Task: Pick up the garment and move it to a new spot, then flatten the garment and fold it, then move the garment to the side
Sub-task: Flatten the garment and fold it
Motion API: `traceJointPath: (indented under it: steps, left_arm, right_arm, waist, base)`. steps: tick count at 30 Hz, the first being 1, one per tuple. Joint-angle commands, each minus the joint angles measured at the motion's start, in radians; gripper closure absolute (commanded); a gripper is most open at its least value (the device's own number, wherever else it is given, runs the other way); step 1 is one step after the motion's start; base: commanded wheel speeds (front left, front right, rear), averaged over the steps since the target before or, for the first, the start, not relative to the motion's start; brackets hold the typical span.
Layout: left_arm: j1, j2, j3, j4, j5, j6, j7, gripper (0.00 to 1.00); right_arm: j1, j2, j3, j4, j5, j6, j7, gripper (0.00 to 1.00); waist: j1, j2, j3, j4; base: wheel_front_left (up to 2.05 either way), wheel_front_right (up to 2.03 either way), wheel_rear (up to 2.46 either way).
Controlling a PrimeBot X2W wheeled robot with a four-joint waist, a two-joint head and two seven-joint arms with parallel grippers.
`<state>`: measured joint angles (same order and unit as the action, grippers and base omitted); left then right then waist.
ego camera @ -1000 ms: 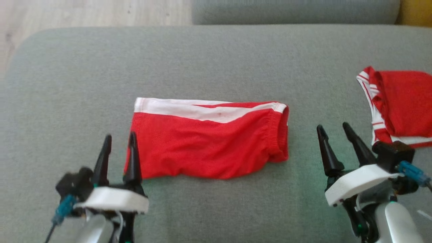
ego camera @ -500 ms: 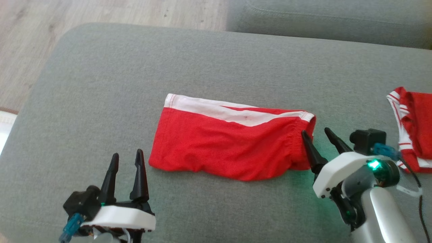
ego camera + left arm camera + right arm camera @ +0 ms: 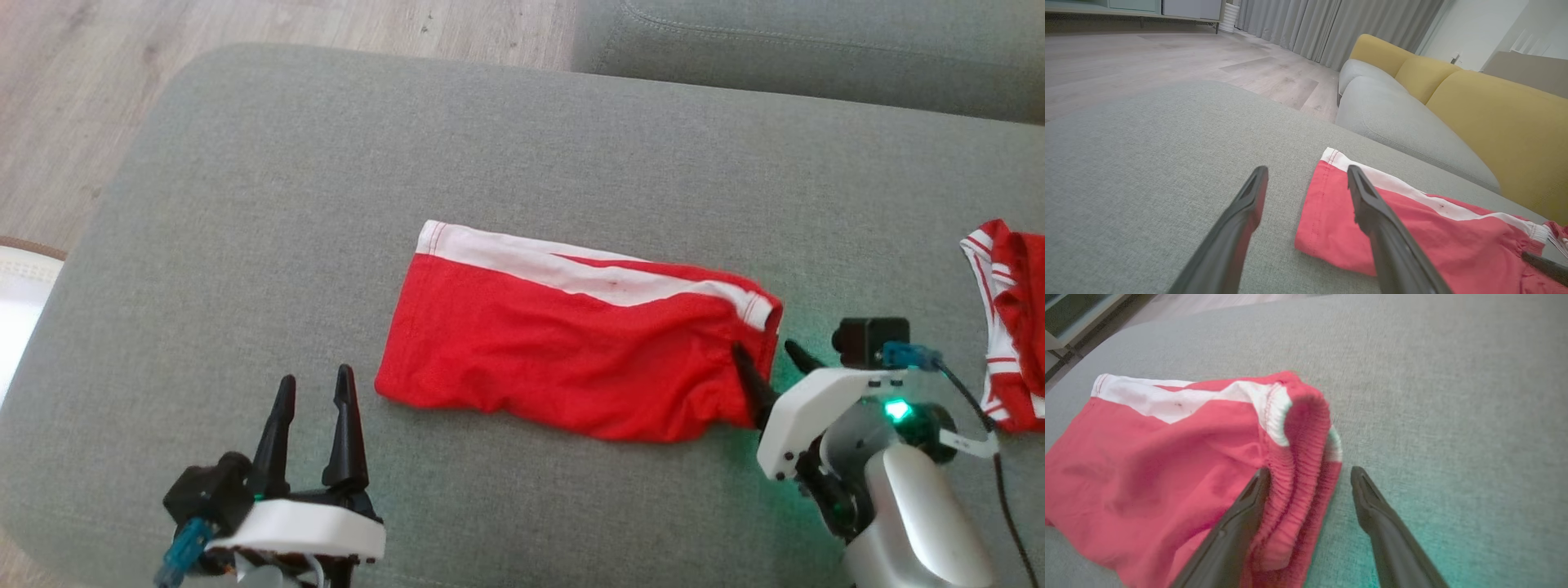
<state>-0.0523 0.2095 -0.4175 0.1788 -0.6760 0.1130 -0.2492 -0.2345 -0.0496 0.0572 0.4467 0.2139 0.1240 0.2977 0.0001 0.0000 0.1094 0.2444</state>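
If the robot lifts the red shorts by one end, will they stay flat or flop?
Probably flop: the shorts are thin, wrinkled cloth, so they'd likely droop and unfold. Pushed, they'd probably bunch up instead of sliding on the woven cushion. The gathered waistband at the open right gripper looks thicker, so it may grip better.

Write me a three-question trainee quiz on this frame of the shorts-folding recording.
1. True or false: the fingers of the right gripper are shut on the red shorts.
2. Which gripper is at the shorts' elastic waistband? A) left gripper B) right gripper
3. How many red-and-white garments lie on the grey cushion?
Key: 1. False; they stand open astride the waistband. 2. B. 3. Two: the shorts and a second garment at right.
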Motion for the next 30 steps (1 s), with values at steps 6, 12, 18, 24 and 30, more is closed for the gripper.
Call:
traceJointPath:
  steps: [6,12,18,24,30]
  left_arm:
    - [-0.026,-0.004,0.022,-0.012,0.02,-0.015,-0.011,0.0]
    - [-0.018,-0.019,-0.011,0.002,0.027,-0.023,-0.009,0.0]
    - [-0.021,-0.032,-0.035,0.009,0.034,-0.026,-0.006,0.0]
    - [-0.025,-0.039,-0.044,0.016,0.035,-0.028,-0.006,0.0]
    - [-0.033,-0.041,-0.044,0.021,0.035,-0.031,-0.007,0.0]
  right_arm:
    - [-0.038,-0.001,0.062,0.034,0.107,0.007,0.052,0.67]
    - [-0.076,-0.001,0.079,0.066,0.168,0.007,0.071,1.0]
    - [-0.124,-0.011,0.022,0.037,0.178,0.007,0.137,1.0]
    - [-0.119,-0.097,-0.071,-0.031,0.168,0.007,0.272,1.0]
    - [-0.101,-0.107,-0.123,-0.082,0.165,0.007,0.307,1.0]
  waist:
    - [-0.0001,0.0,-0.011,-0.003]
    - [-0.0001,0.0,-0.026,-0.026]
    - [-0.0001,0.0,-0.037,-0.048]
    - [-0.0001,0.0,-0.03,-0.056]
    - [-0.0001,0.0,-0.022,-0.057]
  base:
    - [0.0,0.0,0.0]
    - [0.0,0.0,0.0]
    - [0.0,0.0,0.0]
    - [0.0,0.0,0.0]
    - [0.0,0.0,0.0]
